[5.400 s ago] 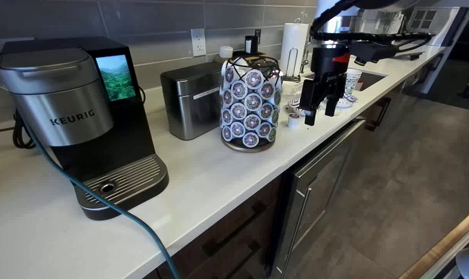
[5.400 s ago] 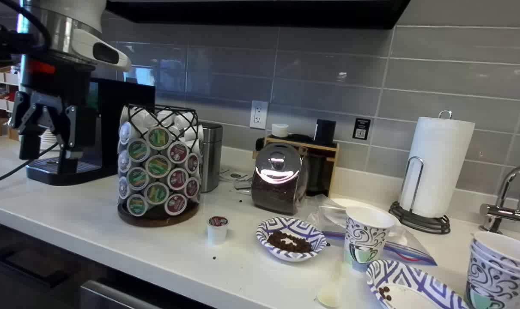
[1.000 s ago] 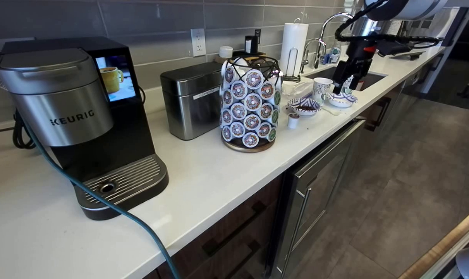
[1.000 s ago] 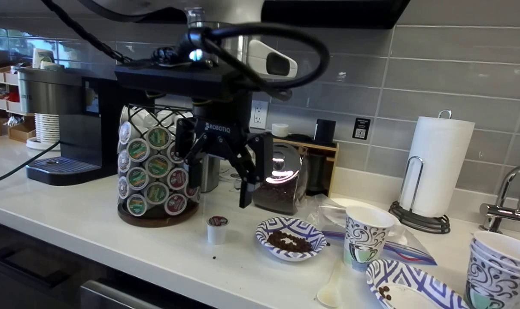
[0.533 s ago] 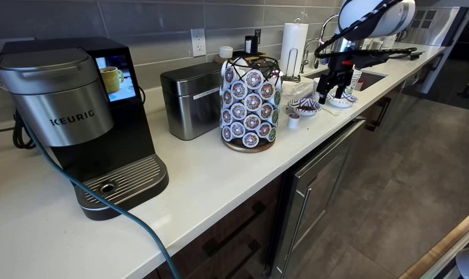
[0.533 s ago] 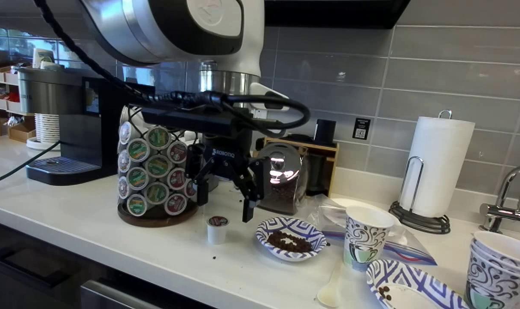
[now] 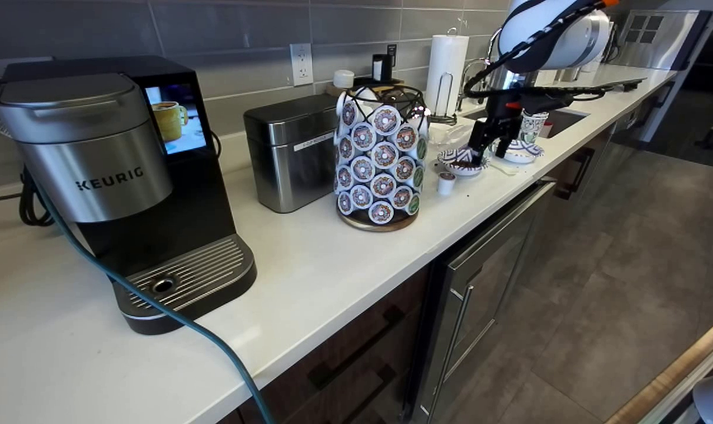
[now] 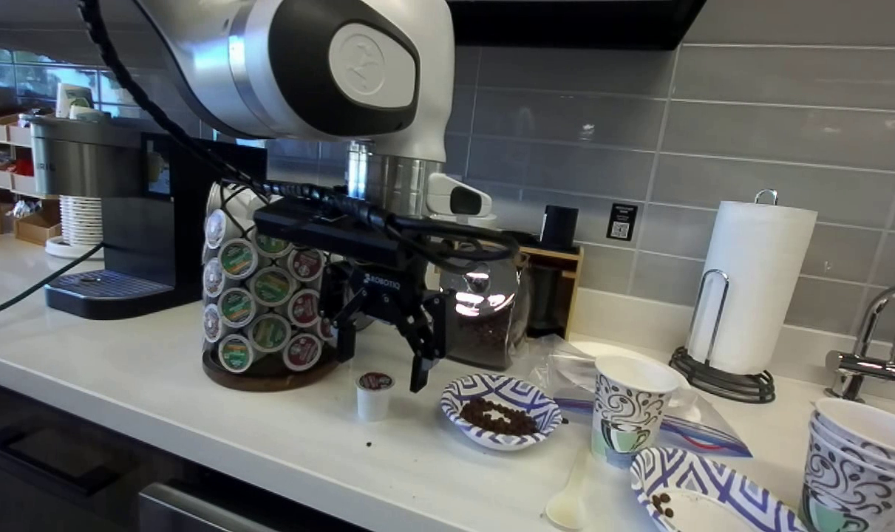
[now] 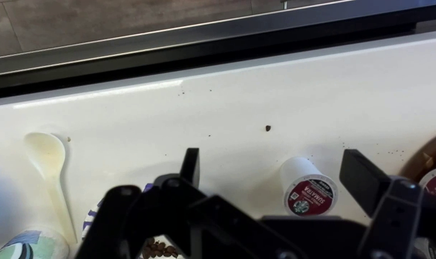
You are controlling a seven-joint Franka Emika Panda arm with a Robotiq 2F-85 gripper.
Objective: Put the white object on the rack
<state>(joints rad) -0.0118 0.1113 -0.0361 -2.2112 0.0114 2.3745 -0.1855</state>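
Observation:
The white object is a small white pod with a dark red lid, standing upright on the counter in both exterior views [image 7: 446, 185] [image 8: 373, 403]. In the wrist view the pod [image 9: 310, 194] shows between the open fingers, closer to the right one. The rack is a dark wire carousel with rows of pods and a round wooden base [image 7: 378, 226], also in an exterior view [image 8: 270, 381]. Its base edge [image 9: 425, 158] shows at the right of the wrist view. My gripper [image 8: 381, 365] is open and empty, above and close to the pod, not touching it. It also shows in an exterior view [image 7: 490, 154] and the wrist view [image 9: 274, 162].
A patterned bowl of coffee beans [image 8: 500, 432] sits beside the pod. A paper cup [image 8: 628, 414], a spoon [image 8: 565, 510] and a second bowl [image 8: 713, 495] stand farther along. A metal box [image 7: 297, 153] and a Keurig machine [image 7: 97, 153] are beyond the rack.
My gripper has come across from the coffee machine side of the rack to above the pod. Over the last second it has lowered, staying open. The pod and rack have not moved.

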